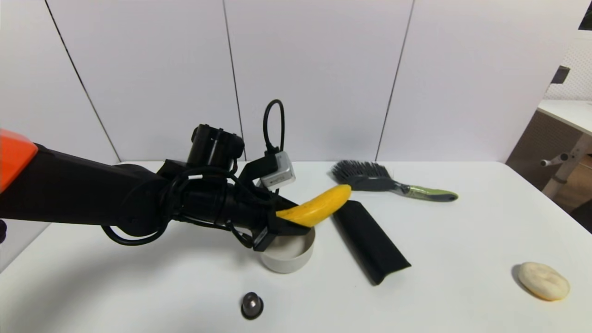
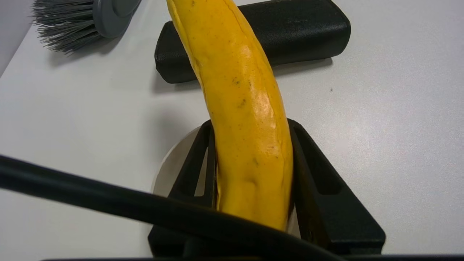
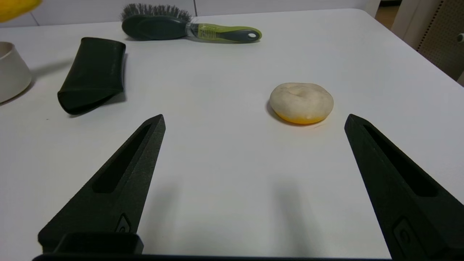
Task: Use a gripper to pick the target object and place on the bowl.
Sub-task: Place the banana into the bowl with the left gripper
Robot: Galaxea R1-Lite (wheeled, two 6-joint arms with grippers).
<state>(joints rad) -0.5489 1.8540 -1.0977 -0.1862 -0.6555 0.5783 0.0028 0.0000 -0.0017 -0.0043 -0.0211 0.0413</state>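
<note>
Currently the banana [image 1: 319, 206] hangs above the bowl [image 1: 289, 261], clamped at one end by the left tool [image 1: 289, 222] (its far end juts out past the bowl's rim toward the brush [image 1: 388, 181]). Just beside the bowl lies a black case [image 1: 370, 240]; a small metal knob [image 1: 252, 305] sits near it on the tabletop [image 1: 462, 231]. Well apart from the bowl, the right tool [image 3: 253, 119] hovers with fingers spread, near a cream bun [image 3: 301, 103].

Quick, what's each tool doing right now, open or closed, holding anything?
Left tool: closed on the banana, held over the bowl.
Right tool: open, empty, low over the table.
</note>
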